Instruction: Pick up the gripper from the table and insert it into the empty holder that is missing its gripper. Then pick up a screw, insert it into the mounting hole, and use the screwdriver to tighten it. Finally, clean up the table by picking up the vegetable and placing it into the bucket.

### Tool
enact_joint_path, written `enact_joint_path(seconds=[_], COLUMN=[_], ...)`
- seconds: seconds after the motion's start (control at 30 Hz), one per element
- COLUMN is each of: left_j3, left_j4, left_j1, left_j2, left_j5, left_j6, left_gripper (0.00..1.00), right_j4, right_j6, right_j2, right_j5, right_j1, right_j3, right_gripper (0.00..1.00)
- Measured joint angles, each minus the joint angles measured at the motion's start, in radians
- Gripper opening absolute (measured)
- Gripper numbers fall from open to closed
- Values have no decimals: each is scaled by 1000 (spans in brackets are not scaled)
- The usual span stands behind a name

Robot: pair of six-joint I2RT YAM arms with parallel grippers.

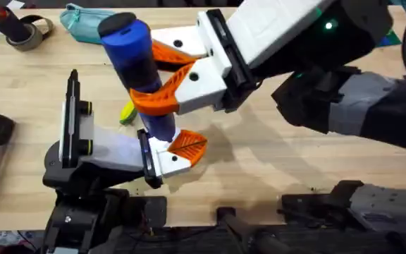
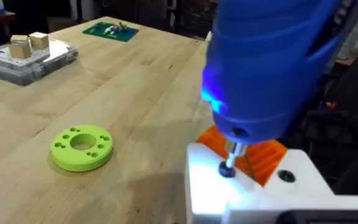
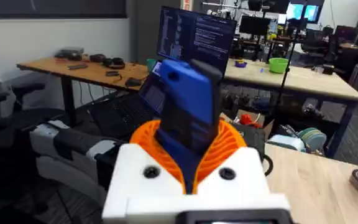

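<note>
Blue screwdriver [image 1: 138, 70] upright at frame centre-left, bit on screw [image 2: 227, 168] in white holder [image 1: 169, 161]. Orange gripper [image 1: 187, 144] seated there. Yellow-green vegetable [image 1: 126, 112] just left, on table [image 1: 259, 155].

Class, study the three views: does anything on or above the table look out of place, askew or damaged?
Nothing looks damaged or spilled. The right gripper holds the screwdriver roughly upright, tip on a screw in the holder. The vegetable lies loose on the table.
</note>
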Motion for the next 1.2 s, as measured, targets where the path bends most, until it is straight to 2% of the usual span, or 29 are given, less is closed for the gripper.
enact_joint_path(seconds=[1.2], left_j3=[0], left_j4=[0], left_j1=[0], left_j2=[0], left_j5=[0], left_j6=[0], left_gripper=[17], right_j4=[0], right_j6=[12], right_j2=[12], right_j5=[-1], right_j1=[-2], right_j3=[-1], right_gripper=[44])
